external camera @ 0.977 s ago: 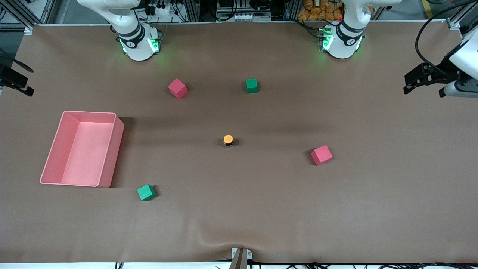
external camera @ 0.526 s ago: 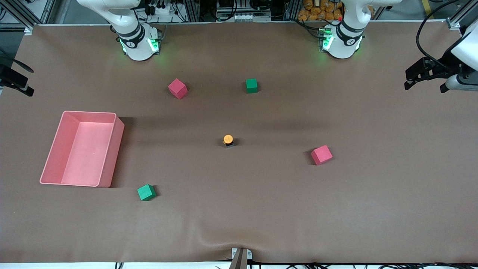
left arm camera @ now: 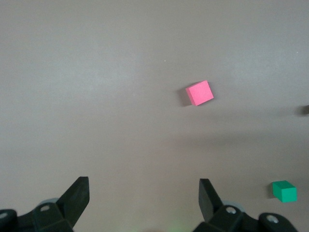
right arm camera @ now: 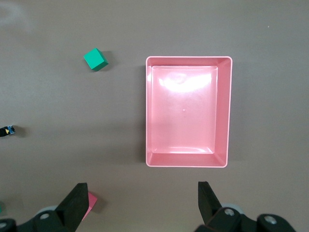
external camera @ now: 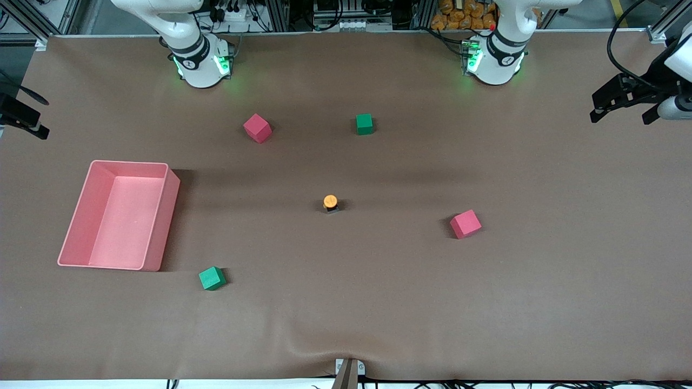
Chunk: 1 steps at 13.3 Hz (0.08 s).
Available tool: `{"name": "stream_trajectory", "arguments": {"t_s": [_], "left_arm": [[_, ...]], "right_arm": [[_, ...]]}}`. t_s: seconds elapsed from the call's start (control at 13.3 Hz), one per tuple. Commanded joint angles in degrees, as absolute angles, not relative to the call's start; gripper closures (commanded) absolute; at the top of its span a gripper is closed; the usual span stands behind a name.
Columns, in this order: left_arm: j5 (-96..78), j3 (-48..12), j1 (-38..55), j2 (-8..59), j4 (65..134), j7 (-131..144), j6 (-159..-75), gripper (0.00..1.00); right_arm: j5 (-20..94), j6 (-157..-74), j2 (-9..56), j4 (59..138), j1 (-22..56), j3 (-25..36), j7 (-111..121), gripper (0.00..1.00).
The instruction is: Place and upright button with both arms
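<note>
The button stands upright in the middle of the table, its orange cap up on its black body; the right wrist view catches it at the very edge. My left gripper hangs open and empty over the left arm's end of the table, well away from the button. In its wrist view the left gripper has only bare table between its fingers. My right gripper hangs over the right arm's end. From its own camera the right gripper is open and empty, above the table beside the pink bin.
A pink bin sits toward the right arm's end. Two red cubes and two green cubes lie scattered around the button. A clamp sticks up at the table's front edge.
The left gripper has drifted along the table's end toward the side where the bases stand. The right arm, the button and the cubes have not moved.
</note>
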State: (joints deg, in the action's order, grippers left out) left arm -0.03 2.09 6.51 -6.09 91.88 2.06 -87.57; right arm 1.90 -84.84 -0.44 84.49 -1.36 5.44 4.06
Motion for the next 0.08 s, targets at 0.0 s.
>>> {"name": "stream_trajectory", "arguments": {"t_s": [0.0], "left_arm": [[-0.26,2.20,6.42,-5.89,90.70,2.72,-86.75,0.00]], "right_arm": [[1.67,-84.99,-0.44,84.29,-1.76,5.01,4.04,0.00]]}}
